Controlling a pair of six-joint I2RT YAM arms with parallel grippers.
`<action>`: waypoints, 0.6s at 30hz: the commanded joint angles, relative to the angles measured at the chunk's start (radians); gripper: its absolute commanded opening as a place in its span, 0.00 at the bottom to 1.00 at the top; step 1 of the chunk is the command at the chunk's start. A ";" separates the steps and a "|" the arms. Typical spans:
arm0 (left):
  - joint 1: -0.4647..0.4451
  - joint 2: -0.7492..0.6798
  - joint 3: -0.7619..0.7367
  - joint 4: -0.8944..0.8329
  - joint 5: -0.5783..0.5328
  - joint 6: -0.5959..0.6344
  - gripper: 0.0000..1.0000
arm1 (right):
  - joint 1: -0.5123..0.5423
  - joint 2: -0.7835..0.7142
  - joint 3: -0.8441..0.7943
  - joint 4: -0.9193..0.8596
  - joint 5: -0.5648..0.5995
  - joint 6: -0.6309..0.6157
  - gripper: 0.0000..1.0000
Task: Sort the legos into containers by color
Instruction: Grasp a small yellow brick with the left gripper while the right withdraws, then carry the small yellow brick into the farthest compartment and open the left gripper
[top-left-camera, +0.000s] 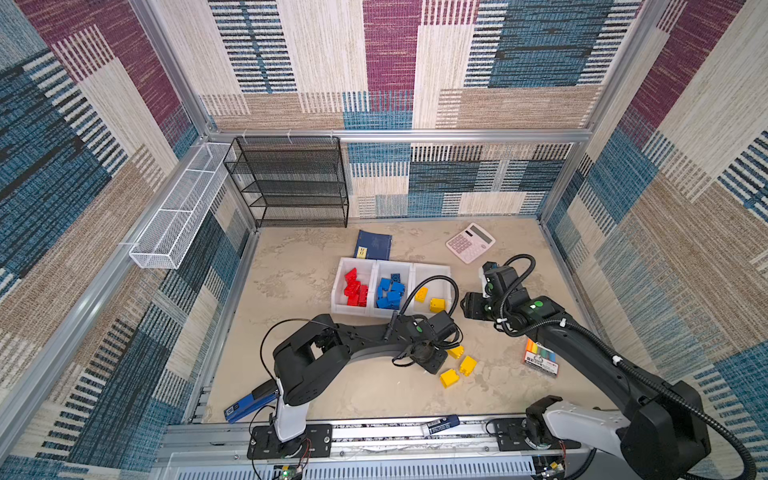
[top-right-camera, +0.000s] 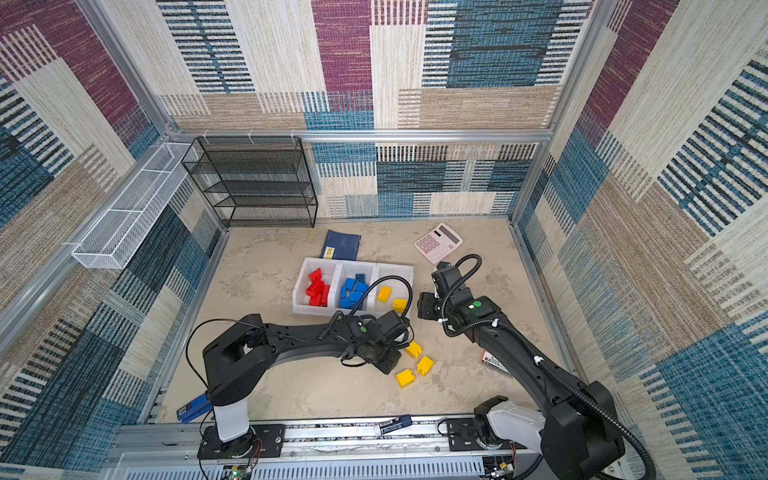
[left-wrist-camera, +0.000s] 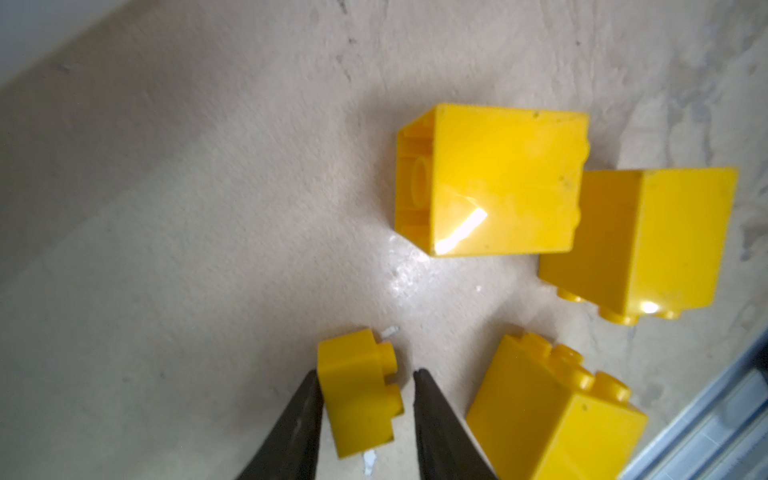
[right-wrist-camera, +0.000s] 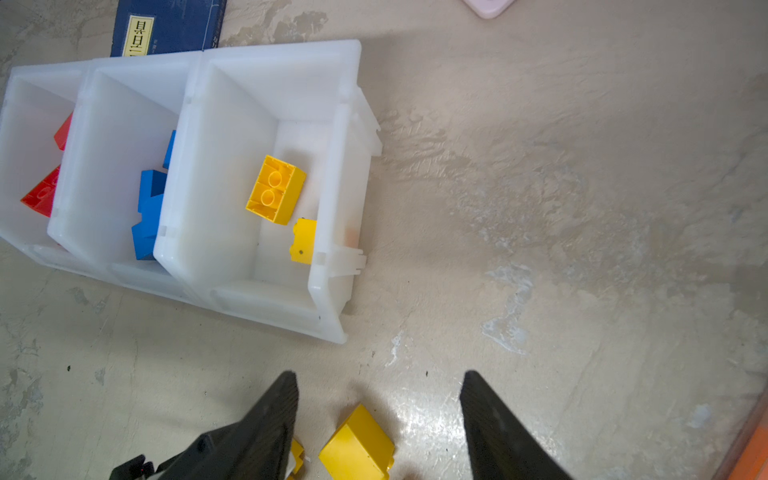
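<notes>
A small yellow lego (left-wrist-camera: 357, 399) lies on the table between my left gripper's (left-wrist-camera: 365, 374) fingers. One finger touches it and the other stands a little off its studs, so the jaws are still open. Three bigger yellow legos (left-wrist-camera: 498, 178) (left-wrist-camera: 665, 237) (left-wrist-camera: 548, 415) lie close by, also seen in a top view (top-left-camera: 468, 365). The three joined white containers (top-left-camera: 390, 262) hold red legos (top-left-camera: 355, 289), blue legos (top-left-camera: 390, 293) and two yellow legos (top-left-camera: 430, 299). My right gripper (right-wrist-camera: 380, 376) hangs open over the table right of the containers (right-wrist-camera: 332, 166), above one yellow lego (right-wrist-camera: 357, 449).
A pink calculator (top-left-camera: 470, 242) and a dark-blue booklet (top-left-camera: 374, 245) lie behind the containers. A marker pack (top-left-camera: 540, 357) sits under the right arm. A black mesh rack (top-left-camera: 291, 183) and a white wire basket (top-left-camera: 178, 220) stand at the back left. A blue stapler (top-left-camera: 249, 405) lies front left.
</notes>
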 joint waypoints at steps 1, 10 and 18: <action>-0.001 0.015 0.000 -0.027 -0.026 0.021 0.32 | 0.000 -0.005 -0.001 0.003 0.008 0.009 0.65; 0.001 -0.014 -0.018 -0.019 -0.044 0.020 0.23 | 0.000 -0.001 0.004 0.001 0.004 0.005 0.65; 0.028 -0.080 -0.010 -0.020 -0.049 0.030 0.21 | 0.000 -0.005 0.006 -0.002 0.003 0.001 0.65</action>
